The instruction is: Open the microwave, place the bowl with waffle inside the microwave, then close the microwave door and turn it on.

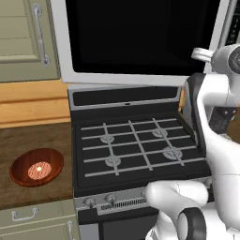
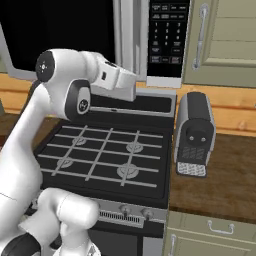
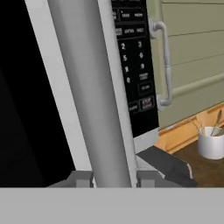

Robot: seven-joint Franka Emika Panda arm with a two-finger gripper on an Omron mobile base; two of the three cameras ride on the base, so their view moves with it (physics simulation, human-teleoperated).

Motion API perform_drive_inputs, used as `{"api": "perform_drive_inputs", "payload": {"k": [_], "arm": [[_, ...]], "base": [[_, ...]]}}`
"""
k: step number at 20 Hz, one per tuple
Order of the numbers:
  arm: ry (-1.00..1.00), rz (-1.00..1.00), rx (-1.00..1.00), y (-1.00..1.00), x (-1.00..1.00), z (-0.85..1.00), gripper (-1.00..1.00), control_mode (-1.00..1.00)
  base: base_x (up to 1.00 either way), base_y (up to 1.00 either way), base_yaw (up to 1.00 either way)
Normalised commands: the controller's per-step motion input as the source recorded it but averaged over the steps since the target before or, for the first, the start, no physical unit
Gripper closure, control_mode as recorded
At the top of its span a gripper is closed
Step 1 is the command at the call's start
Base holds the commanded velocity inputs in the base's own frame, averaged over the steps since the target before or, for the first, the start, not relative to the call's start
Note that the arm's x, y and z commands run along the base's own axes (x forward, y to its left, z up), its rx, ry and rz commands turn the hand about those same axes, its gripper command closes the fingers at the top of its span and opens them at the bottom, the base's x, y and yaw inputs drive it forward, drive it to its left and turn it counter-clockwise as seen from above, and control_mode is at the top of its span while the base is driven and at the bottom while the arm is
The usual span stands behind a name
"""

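Note:
The microwave door (image 1: pixel 140 37), silver-framed with a black window, stands closed above the stove. Its long vertical silver handle (image 3: pixel 94 87) runs up between my two fingertips (image 3: pixel 81 178), and my gripper (image 3: pixel 113 178) is shut on it near its lower end. To the right of the handle is the microwave's black keypad (image 2: pixel 167 35). The reddish-brown bowl (image 1: pixel 36 167) rests on the wooden counter left of the stove, with the small round waffle (image 1: pixel 39 169) lying in its middle. My hand (image 2: pixel 120 80) reaches up to the handle (image 2: pixel 129 35) from over the stove's back.
A black gas stove (image 1: pixel 136 145) fills the space under the microwave. A dark coffee machine (image 2: pixel 195 135) stands on the counter to its right. Beige cabinet doors (image 2: pixel 225 35) flank the microwave. A white cup (image 3: pixel 211 142) with utensils sits at the far right.

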Motion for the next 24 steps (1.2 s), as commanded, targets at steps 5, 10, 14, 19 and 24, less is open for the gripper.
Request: {"api": "perform_drive_inputs", "payload": {"k": [5,10,14,19,24], "arm": [[-0.01,-0.38,-0.01,0.31,-1.00,0.22,1.00,-1.00],[-0.20,-0.30,-0.12,0.57,-1.00,0.19,1.00,-1.00],[-0.26,-0.29,-0.15,0.72,-1.00,0.16,1.00,-1.00],[-0.20,-0.26,-0.17,0.89,-1.00,0.12,1.00,-1.00],[0.01,-0.32,-0.15,0.98,-0.71,0.01,-1.00,-1.00]], "base": [[0.00,0.00,0.00],[0.00,0.00,0.00],[0.00,0.00,0.00],[0.00,0.00,0.00],[0.00,0.00,0.00]]}}
